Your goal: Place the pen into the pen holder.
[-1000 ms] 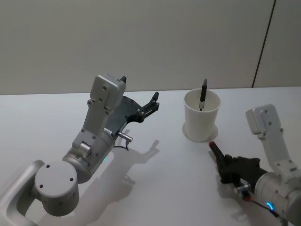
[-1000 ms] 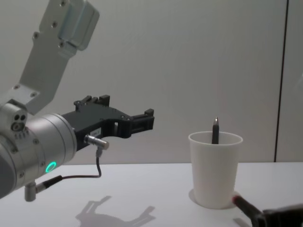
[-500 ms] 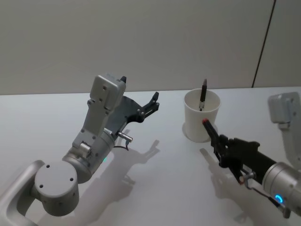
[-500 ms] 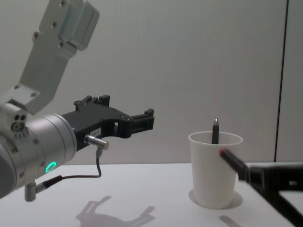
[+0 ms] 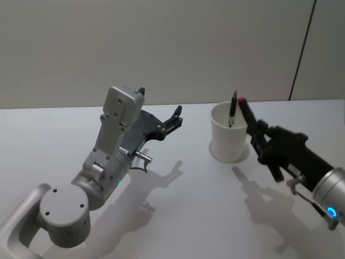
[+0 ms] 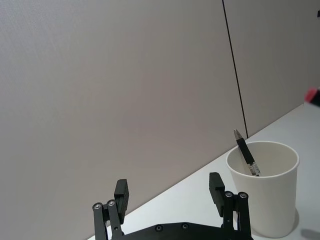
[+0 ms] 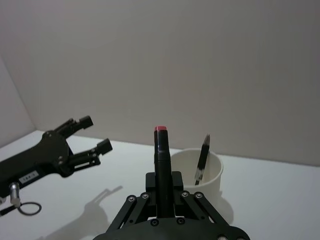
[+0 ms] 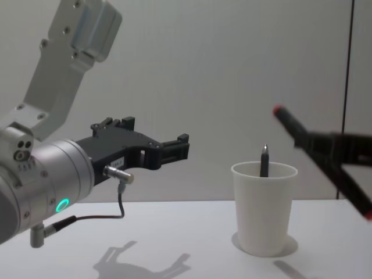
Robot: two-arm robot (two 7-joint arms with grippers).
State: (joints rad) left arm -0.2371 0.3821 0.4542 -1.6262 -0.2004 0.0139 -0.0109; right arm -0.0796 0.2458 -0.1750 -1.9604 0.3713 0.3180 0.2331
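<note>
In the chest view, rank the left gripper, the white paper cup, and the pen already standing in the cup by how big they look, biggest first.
1. Left gripper, close to the camera, so its size is inflated.
2. White paper cup.
3. Pen in the cup, with just its top above the rim.

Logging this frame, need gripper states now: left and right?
Left gripper: open, empty, raised left of the white paper cup.
Right gripper: closed on a red-tipped pen, beside the cup.
</note>
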